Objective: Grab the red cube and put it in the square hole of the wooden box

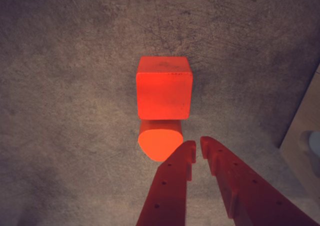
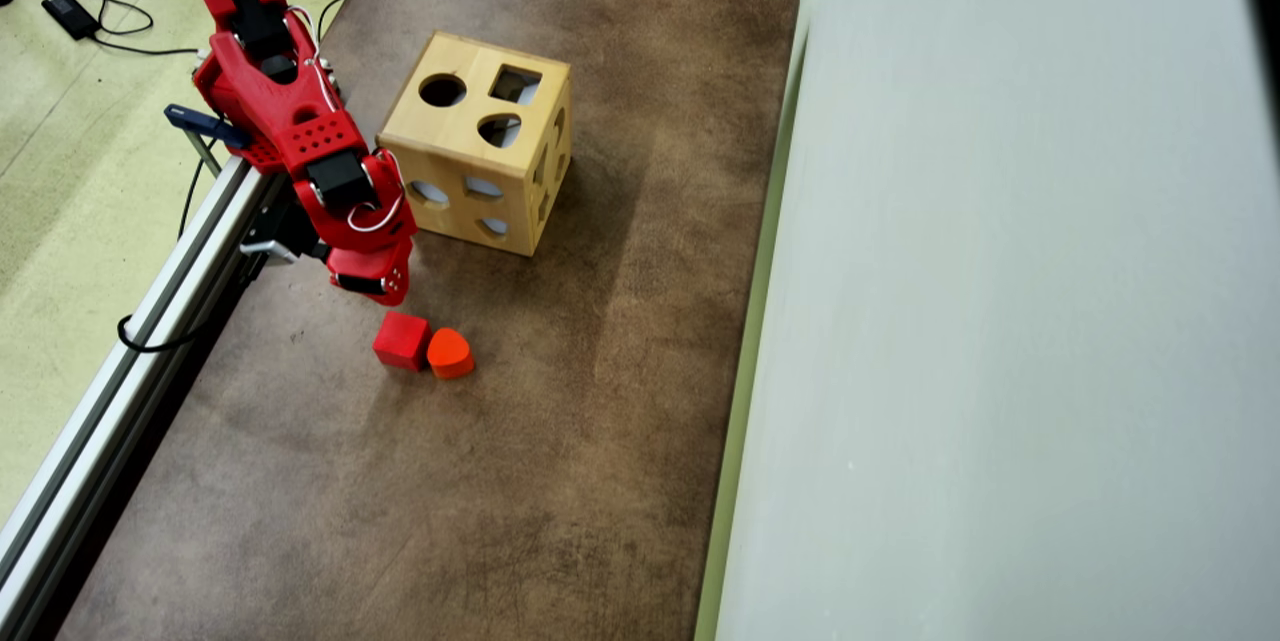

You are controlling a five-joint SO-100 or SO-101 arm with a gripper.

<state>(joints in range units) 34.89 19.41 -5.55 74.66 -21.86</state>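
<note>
Matte red cube (image 2: 402,340) with smooth faces, pale smooth-sanded wooden box (image 2: 478,157), mottled brown rough-looking surface (image 2: 520,481), red moulded-plastic fingers (image 1: 172,186), smooth orange rounded block (image 2: 450,353)

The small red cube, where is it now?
In the overhead view the small red cube lies on the brown table, touching the orange rounded block on its right.

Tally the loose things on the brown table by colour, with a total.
Red: 1, the red cube
Orange: 1, the rounded block touching it
Pale wood: 1, the wooden box
Total: 3
</note>
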